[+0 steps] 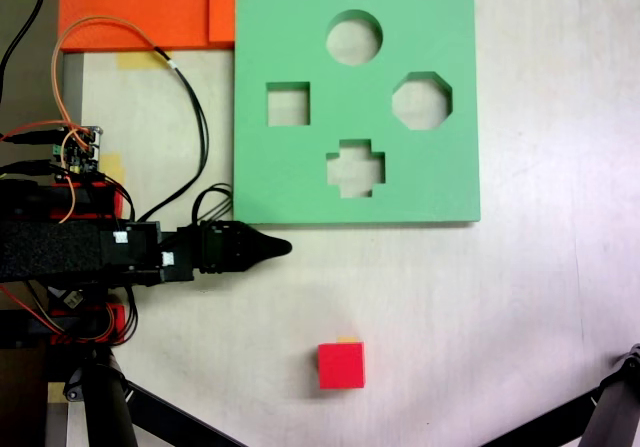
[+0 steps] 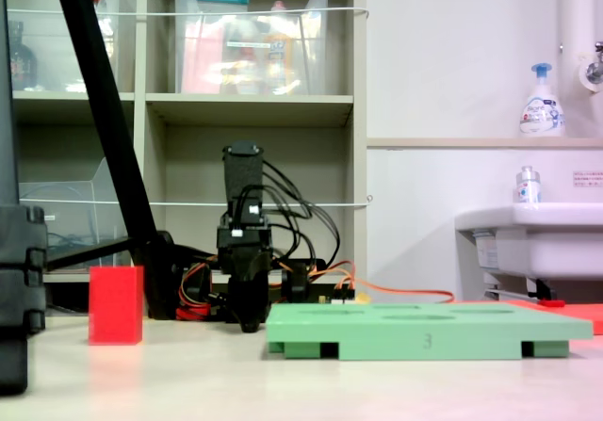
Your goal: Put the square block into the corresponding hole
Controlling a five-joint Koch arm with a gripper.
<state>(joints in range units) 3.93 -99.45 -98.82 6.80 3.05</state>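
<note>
The square block [image 1: 341, 365] is a small red cube standing on the white table, near the bottom middle of the first exterior view; in the second exterior view the block [image 2: 116, 305] stands at the left. The green foam board [image 1: 400, 182] lies above it, and its square hole [image 1: 288, 104] is on the board's left side. My black gripper [image 1: 280, 248] points right, just below the board's lower left corner, up and left of the block and apart from it. Its jaws are shut to a point with nothing between them. In the second exterior view the gripper [image 2: 250, 325] hangs low over the table.
Orange foam sheets [image 1: 150, 7] lie at the top left of the first exterior view. The board also has round [image 1: 354, 37], octagonal [image 1: 422, 100] and cross-shaped [image 1: 355, 167] cutouts. Cables and a circuit board [image 1: 82, 152] sit left of the board. Black tripod legs [image 1: 160, 412] cross the bottom corners.
</note>
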